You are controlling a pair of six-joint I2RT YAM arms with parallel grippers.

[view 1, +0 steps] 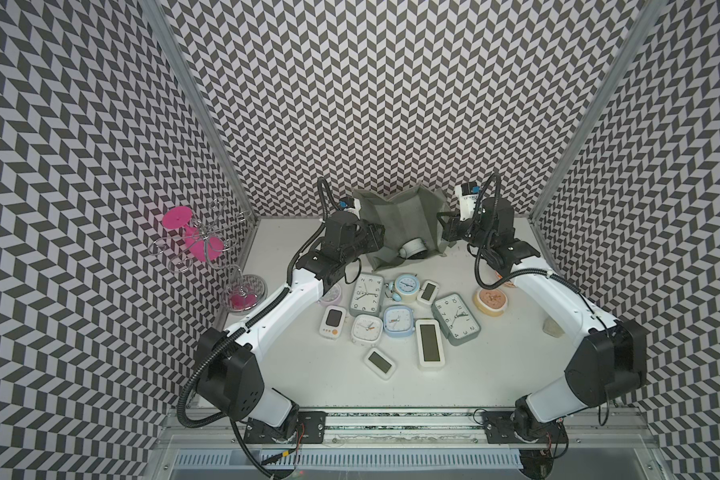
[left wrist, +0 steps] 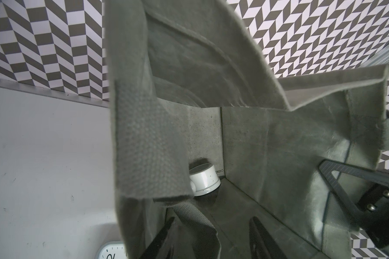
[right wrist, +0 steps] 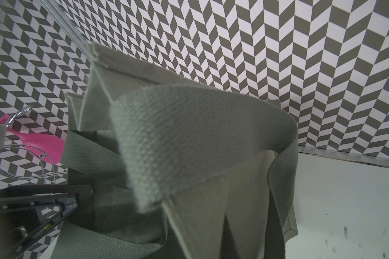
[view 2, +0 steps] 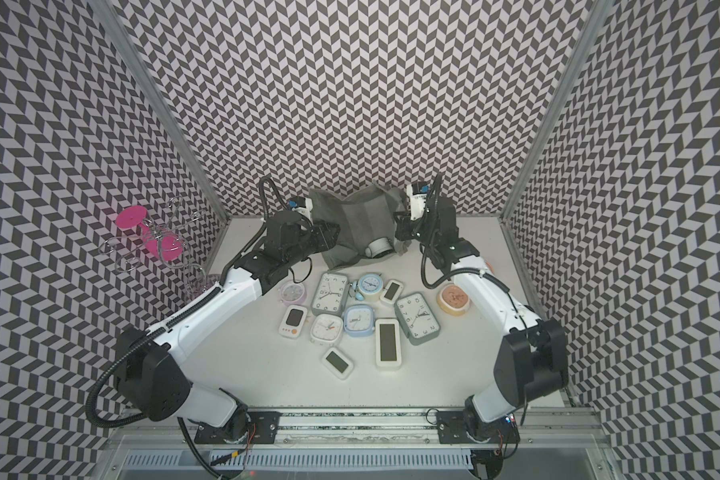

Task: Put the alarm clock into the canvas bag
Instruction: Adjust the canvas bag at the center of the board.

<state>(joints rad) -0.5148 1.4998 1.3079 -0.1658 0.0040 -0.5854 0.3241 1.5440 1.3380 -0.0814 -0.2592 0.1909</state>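
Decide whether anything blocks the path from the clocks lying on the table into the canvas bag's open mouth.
Mostly clear. The canvas bag gapes open between the left end effector and right end effector. Only a strap handle droops over its left edge; a white clock already lies inside.

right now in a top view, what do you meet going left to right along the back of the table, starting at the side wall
wire glass rack → left end effector → canvas bag → right end effector
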